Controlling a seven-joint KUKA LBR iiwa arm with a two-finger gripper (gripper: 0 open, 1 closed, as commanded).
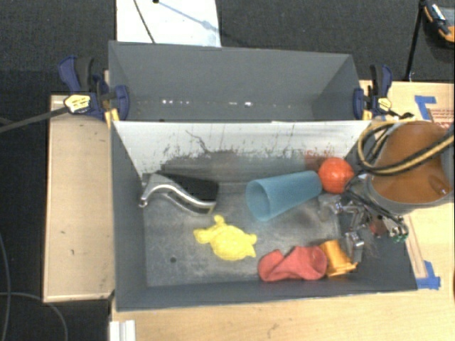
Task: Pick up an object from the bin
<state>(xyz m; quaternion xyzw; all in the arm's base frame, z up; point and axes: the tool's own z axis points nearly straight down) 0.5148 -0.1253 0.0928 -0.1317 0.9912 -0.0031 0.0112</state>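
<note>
Small orange-yellow block [338,257], on the floor, front right of the grey bin [170,270], touching a crumpled red cloth [293,264]

The bin [178,270] is scratched matt metal, the blue cup [284,195] smooth plastic, the red rag [291,264] soft cloth.

Robotics lab, rigged for grasping trials.
Scratched grey metal bin [234,84] stocked with mismatched odds and ends: blue cup [284,194] on its side, orange ball [335,175], lumpy yellow toy [227,240], red cloth [293,263], silver-and-black tool [178,190]. Industrial arm [409,169] under an orange cover, looped with cables, entering from the right with its claw [353,236] low over the bin floor. Dark carpet [43,20] all round, a black cable [28,119] trailing across it.
</note>
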